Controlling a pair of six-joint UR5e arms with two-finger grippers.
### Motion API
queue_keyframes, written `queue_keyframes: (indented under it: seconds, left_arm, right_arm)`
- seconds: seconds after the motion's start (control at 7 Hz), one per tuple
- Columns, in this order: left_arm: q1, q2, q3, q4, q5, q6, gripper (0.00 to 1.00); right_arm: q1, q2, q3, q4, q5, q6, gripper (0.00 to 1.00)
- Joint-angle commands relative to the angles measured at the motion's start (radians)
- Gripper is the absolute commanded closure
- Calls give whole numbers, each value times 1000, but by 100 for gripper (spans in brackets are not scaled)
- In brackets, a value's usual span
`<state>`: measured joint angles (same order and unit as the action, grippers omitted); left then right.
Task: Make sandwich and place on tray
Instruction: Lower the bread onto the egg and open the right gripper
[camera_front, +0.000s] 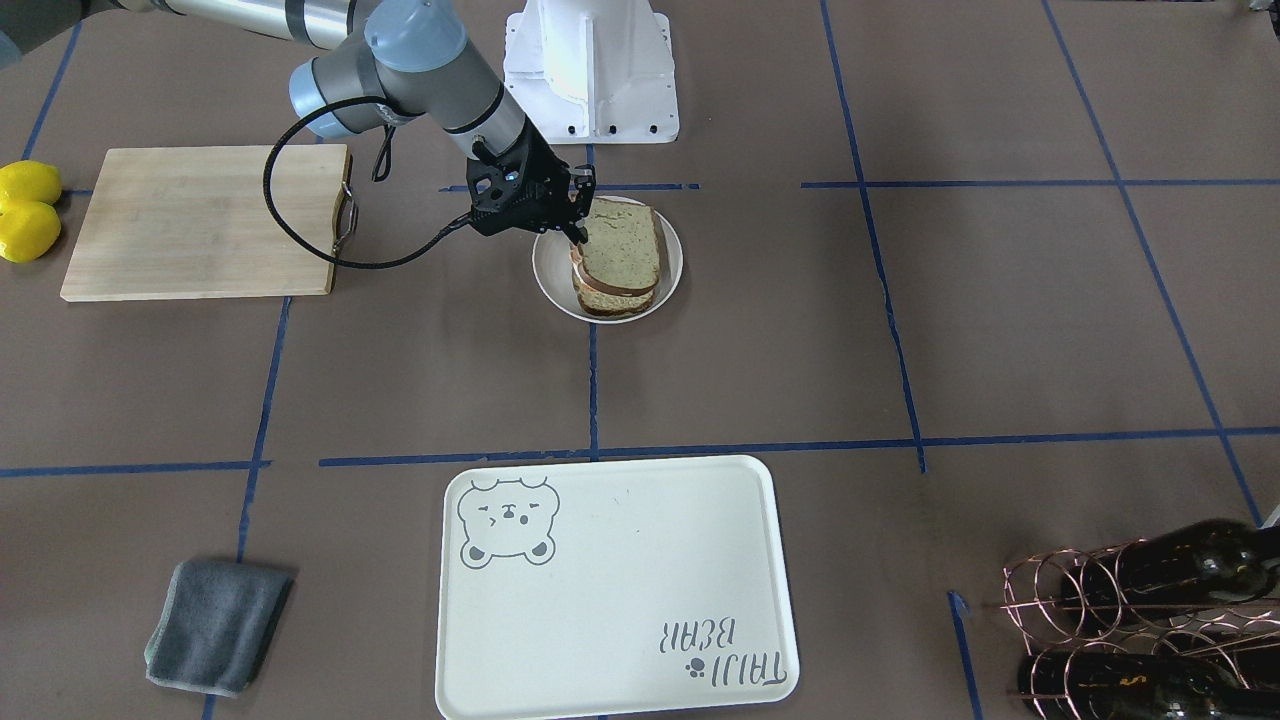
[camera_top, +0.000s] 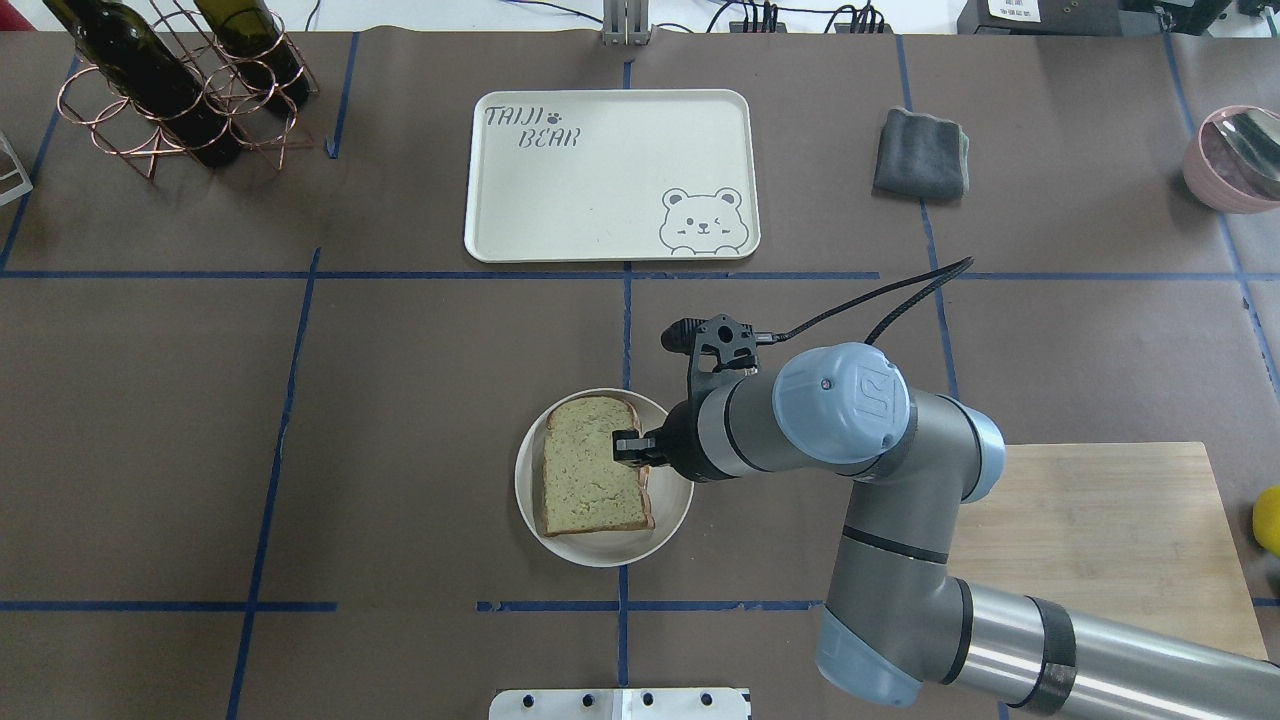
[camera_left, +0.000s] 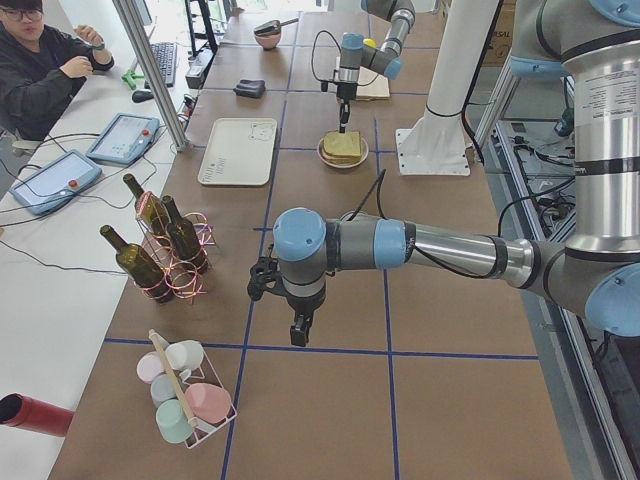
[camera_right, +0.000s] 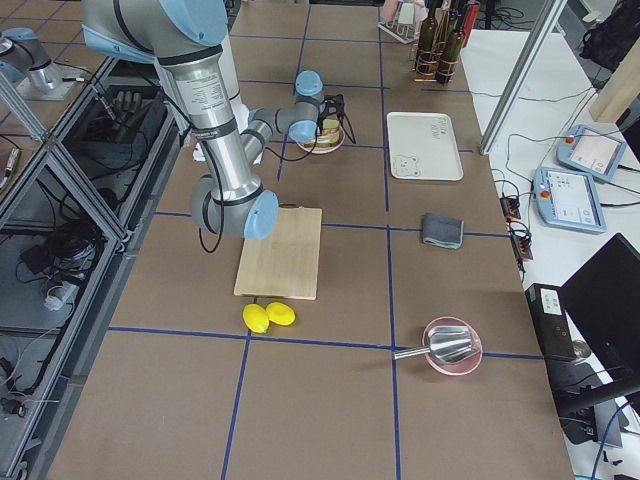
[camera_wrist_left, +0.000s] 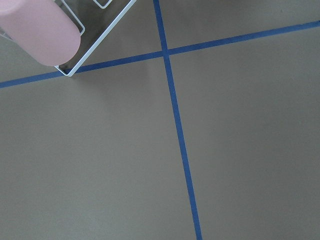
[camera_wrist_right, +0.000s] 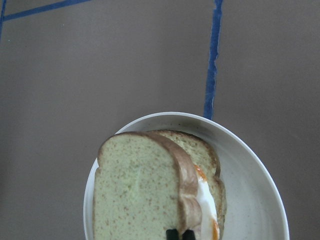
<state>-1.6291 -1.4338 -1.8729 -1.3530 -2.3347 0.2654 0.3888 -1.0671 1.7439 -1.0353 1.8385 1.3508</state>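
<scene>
The sandwich (camera_front: 620, 255) lies on a small round white plate (camera_front: 548, 285) at mid-table: two speckled bread slices with a white egg (camera_wrist_right: 205, 200) showing between them. The top slice sits tilted on the lower one. My right gripper (camera_front: 578, 235) is at the sandwich's edge facing the cutting board, fingers nearly together on the top slice's crust (camera_wrist_right: 186, 190). The cream bear tray (camera_front: 610, 590) is bare at the far side of the table from the robot. My left gripper (camera_left: 298, 335) hangs over bare table far from the plate; I cannot tell if it is open.
A wooden cutting board (camera_front: 200, 220) and two lemons (camera_front: 25, 210) lie on the right arm's side. A grey cloth (camera_front: 215, 625) lies beside the tray. A wire rack with wine bottles (camera_front: 1140, 620), a pink bowl (camera_top: 1235, 155) and a cup rack (camera_left: 185, 395) stand at the edges.
</scene>
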Motion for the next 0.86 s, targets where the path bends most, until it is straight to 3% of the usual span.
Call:
queue_keyframes:
  seconds: [0.0, 0.14, 0.43, 0.71]
  left_arm:
    - [0, 1, 0, 0, 0, 0, 0]
    - [0, -1, 3, 0, 0, 0, 0]
    - [2, -4, 1, 0, 0, -2, 0]
    - [2, -42, 9, -3, -2, -12, 0]
  right_arm:
    - [1, -1, -6, 0, -1, -4, 40]
    - [2, -5, -3, 0, -4, -5, 0]
    - [81, -16, 5, -38, 49, -22, 0]
    - [242, -22, 52, -241, 174, -204, 0]
